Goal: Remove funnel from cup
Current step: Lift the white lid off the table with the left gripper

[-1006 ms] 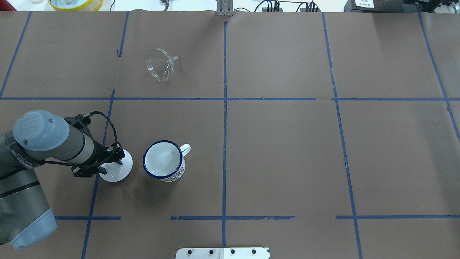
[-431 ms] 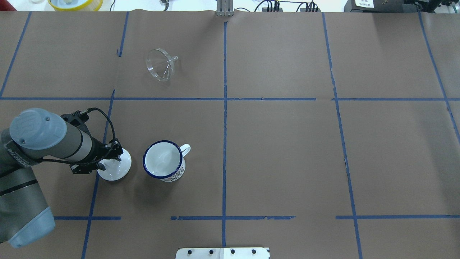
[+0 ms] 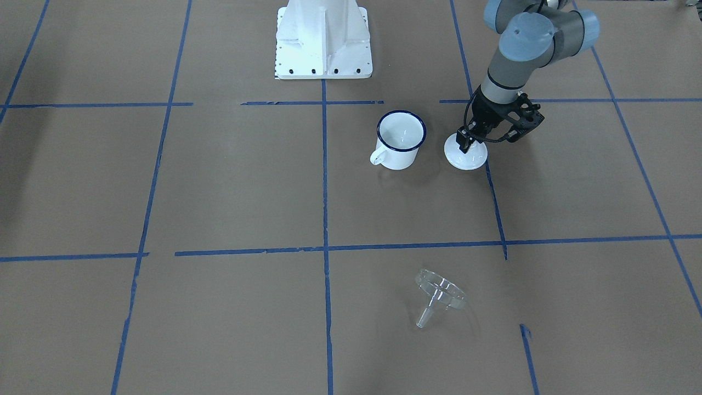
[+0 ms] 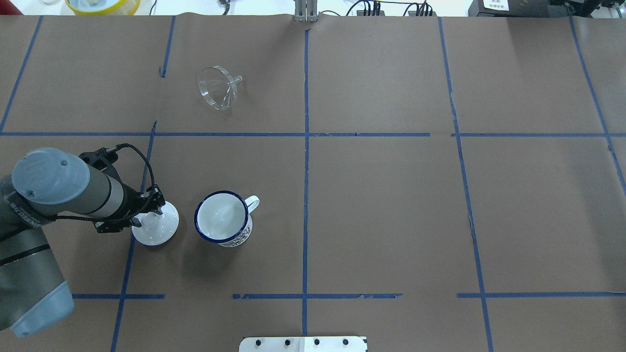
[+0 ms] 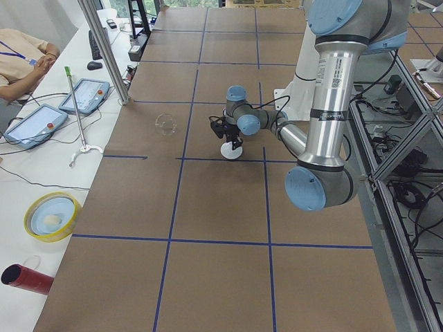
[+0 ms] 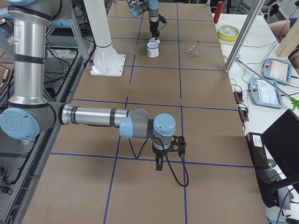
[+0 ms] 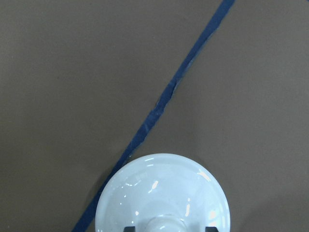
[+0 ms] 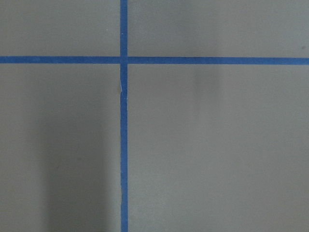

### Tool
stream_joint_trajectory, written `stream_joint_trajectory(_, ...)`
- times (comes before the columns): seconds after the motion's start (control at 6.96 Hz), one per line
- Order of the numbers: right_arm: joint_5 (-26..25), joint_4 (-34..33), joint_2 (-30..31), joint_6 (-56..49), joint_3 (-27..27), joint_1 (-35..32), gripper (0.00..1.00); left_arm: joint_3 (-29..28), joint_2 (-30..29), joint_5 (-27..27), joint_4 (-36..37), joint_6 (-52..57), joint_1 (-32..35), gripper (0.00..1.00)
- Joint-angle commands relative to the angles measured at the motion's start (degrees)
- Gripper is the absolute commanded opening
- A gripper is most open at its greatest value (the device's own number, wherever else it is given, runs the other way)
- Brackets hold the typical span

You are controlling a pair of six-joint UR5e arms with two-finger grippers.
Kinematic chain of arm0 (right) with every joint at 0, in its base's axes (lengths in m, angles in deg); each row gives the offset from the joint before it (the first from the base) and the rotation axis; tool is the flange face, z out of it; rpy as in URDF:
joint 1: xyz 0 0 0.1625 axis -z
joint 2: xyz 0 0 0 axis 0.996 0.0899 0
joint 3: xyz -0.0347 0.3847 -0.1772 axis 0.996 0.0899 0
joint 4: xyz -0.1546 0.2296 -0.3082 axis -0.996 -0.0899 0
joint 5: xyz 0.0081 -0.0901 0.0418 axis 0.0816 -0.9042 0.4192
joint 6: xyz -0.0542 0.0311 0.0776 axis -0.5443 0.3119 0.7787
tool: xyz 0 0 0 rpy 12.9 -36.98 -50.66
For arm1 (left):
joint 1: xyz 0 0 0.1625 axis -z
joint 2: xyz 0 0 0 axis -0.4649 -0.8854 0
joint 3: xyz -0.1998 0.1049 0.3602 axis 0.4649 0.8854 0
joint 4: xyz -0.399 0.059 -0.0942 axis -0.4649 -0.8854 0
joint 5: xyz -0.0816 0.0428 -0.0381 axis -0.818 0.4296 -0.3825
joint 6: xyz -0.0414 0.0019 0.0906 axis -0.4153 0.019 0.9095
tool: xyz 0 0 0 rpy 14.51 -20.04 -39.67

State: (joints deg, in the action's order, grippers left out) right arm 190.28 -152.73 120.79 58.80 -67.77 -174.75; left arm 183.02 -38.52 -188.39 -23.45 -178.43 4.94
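Note:
The clear funnel (image 4: 217,88) lies on its side on the brown paper at the far side, well apart from the cup; it also shows in the front view (image 3: 439,296). The white cup (image 4: 222,217) with a blue rim stands upright and empty (image 3: 400,141). My left gripper (image 4: 151,215) is just left of the cup, over a white domed lid (image 4: 155,229). In the left wrist view its fingertips (image 7: 129,228) stand open on both sides of the lid's knob (image 7: 166,224), with gaps. My right gripper (image 6: 159,164) shows only in the exterior right view, open and empty.
The lid (image 3: 466,158) rests on the table beside a blue tape line. The robot's white base (image 3: 322,38) is on the near side of the cup. A yellow-rimmed bowl (image 4: 101,5) sits beyond the far edge. The right wrist view shows only paper and tape lines.
The left arm has moved a little away from the base. The lid shifted slightly left with it at first, then stayed put. The cup and funnel have not moved.

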Motion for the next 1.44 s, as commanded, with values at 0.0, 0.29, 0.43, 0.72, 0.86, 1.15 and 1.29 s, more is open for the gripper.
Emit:
stream_joint_trajectory(0.0,0.0,0.0,0.0,0.0,0.0,0.0,1.0,-0.2,0.1,0.2,0.0,0.0,0.0,0.42)
stream_joint_trajectory(0.29,0.0,0.0,0.0,0.0,0.0,0.0,1.0,0.0,0.0,0.2,0.1,-0.4,0.0,0.0)
stream_joint_trajectory(0.43,0.0,0.0,0.0,0.0,0.0,0.0,1.0,0.6,0.0,0.0,0.1,-0.4,0.1,0.0)
stream_joint_trajectory(0.72,0.0,0.0,0.0,0.0,0.0,0.0,1.0,7.3,-0.8,-0.1,6.8,-0.4,3.4,0.0)
stream_joint_trajectory(0.86,0.0,0.0,0.0,0.0,0.0,0.0,1.0,13.3,-5.5,-0.3,15.7,-0.4,7.8,0.0)
stream_joint_trajectory(1.15,0.0,0.0,0.0,0.0,0.0,0.0,1.0,11.4,-24.1,-1.2,34.9,-2.9,7.8,0.0)
stream_joint_trajectory(1.29,0.0,0.0,0.0,0.0,0.0,0.0,1.0,7.9,-26.7,-2.1,35.0,-6.8,5.1,0.0)
